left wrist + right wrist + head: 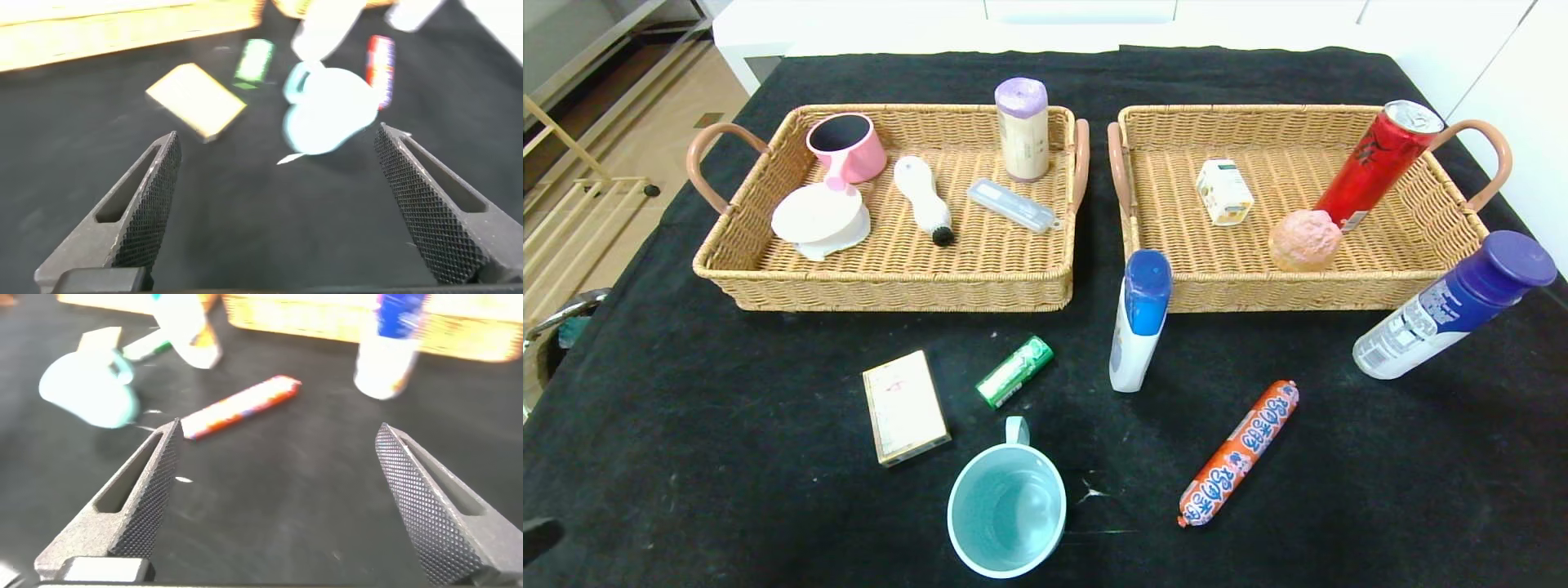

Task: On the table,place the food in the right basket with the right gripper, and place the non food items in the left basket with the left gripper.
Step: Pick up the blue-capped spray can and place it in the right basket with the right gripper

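On the black cloth lie an orange sausage, a teal mug, a tan box, a green tube, a white bottle with a blue cap and a larger purple-capped bottle. My left gripper hovers open over bare cloth, short of the mug and the box. The right gripper is open too, with the sausage just beyond its fingers. Nothing is held. Only the left gripper's tip shows in the head view.
The left basket holds a pink cup, a white lid, a brush, a clear case and a purple-topped roll. The right basket holds a small carton, a red can and a pink round piece. A floor drop lies off the table's left edge.
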`<state>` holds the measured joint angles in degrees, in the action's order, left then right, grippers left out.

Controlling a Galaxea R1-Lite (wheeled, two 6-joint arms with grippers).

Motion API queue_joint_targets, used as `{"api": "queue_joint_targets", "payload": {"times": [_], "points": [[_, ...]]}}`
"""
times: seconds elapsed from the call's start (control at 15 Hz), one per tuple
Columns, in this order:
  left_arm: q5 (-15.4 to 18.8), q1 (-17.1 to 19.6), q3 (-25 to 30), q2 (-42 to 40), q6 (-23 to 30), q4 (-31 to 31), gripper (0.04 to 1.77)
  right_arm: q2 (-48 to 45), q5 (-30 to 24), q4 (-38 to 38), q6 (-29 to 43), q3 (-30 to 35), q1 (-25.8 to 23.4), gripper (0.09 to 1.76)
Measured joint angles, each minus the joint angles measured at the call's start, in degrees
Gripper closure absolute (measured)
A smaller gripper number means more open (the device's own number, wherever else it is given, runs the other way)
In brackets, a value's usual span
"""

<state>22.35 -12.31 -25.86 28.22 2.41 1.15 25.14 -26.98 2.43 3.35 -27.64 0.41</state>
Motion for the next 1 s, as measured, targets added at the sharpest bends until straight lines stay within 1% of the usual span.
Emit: {"api": "queue_joint_targets", "payload": {"times": [0.2, 0.27, 0.33, 0.47, 0.6, 0.67, 0.8, 1.0], "points": [[0.5, -8.0, -4.2, 9.5, -0.3, 1.9, 0.09, 7.6, -7.6, 0.0, 0.1, -4.7, 0.3, 0.14], [0.6, -10.1, -5.9, 12.7, -0.3, 2.0, 0.09, 9.9, -8.7, 0.0, 0.4, -6.1, 0.9, 0.14], [0.6, -12.5, -7.9, 16.1, -0.2, 2.0, 0.09, 11.9, -9.2, 0.1, 0.9, -7.2, 2.5, 0.14], [0.5, -17.0, -11.9, 21.5, 0.1, 1.9, 0.09, 15.0, -9.1, 0.2, 1.8, -8.9, 8.0, 0.14], [0.3, -20.7, -14.7, 25.7, 0.1, 1.8, 0.09, 18.2, -6.4, 0.1, 3.1, -10.2, 14.1, 0.14], [0.3, -21.9, -15.2, 27.0, 0.0, 1.8, 0.09, 20.0, -5.1, -0.2, 3.4, -10.6, 16.2, 0.14], [0.3, -23.5, -15.2, 29.2, -0.1, 2.3, 0.09, 23.6, -4.1, -2.2, 4.0, -11.0, 18.6, 0.14], [0.5, -24.0, -15.2, 31.4, 0.1, 2.7, 0.09, 26.8, -3.9, -3.1, 4.4, -11.2, 19.6, 0.14]]}}
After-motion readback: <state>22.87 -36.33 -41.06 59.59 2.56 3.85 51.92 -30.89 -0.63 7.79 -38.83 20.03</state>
